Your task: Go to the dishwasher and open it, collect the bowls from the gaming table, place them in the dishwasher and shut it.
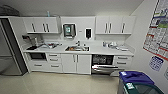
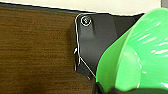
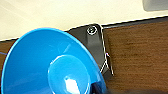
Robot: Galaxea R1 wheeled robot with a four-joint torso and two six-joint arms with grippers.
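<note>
- Kitchenette wall ahead in the head view: white counter (image 1: 105, 51) running left to right, sink (image 1: 77, 48) set at its middle, white upper cabinets (image 1: 41, 24) above.
- Dishwasher (image 1: 103, 65) at far right under the counter, between the white doors (image 1: 76, 63) and a stack of white drawers (image 1: 122, 60); door dropped open and down, dark rack space showing above it.
- Dark built-in oven (image 1: 37, 56) at far left under the counter, tall steel fridge (image 1: 8, 50) beside it.
- Blue-lidded bin (image 1: 135, 77) and green-lidded bin (image 1: 142, 88) near right, posters (image 1: 157, 32) on the right wall.
- Large green bowl (image 2: 140, 57) close up in the left wrist view, tilted on edge over the wood-grain panel (image 2: 35, 50); dark part of the left gripper (image 2: 110, 90) touching its lower rim, fingers too hidden to tell whether clamped.
- Blue bowl (image 3: 52, 67) close up in the right wrist view, hollow side facing the camera; dark part of the right gripper (image 3: 100, 88) at its rim, grip likewise impossible to tell.
</note>
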